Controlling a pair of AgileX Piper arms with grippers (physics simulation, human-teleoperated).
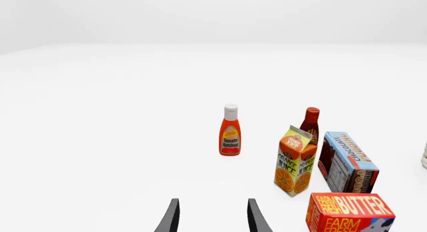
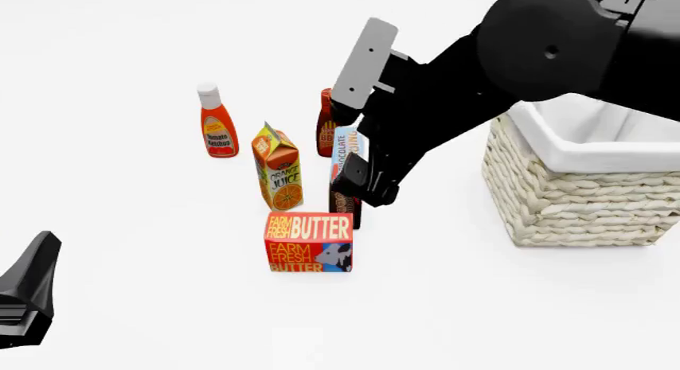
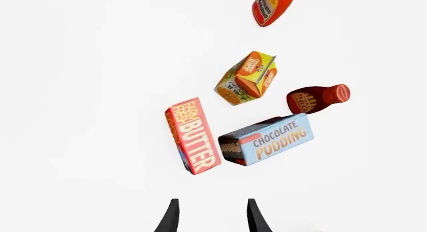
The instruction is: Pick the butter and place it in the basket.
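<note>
Both sets of jaws stand parted and hold nothing; the right gripper (image 3: 210,214) hangs to the right of the butter (image 2: 309,243). That box stands on the white bench (image 2: 127,251), just before the chocolate pudding box (image 2: 346,175), with the basket (image 2: 579,187) well to its right.

Butter (image 2: 309,242) box looks like printed card, smooth w/ slight sheen. Basket (image 2: 574,203) is rough woven wicker w/ matt white cloth lining; desk (image 2: 127,227) is smooth matt white.
</note>
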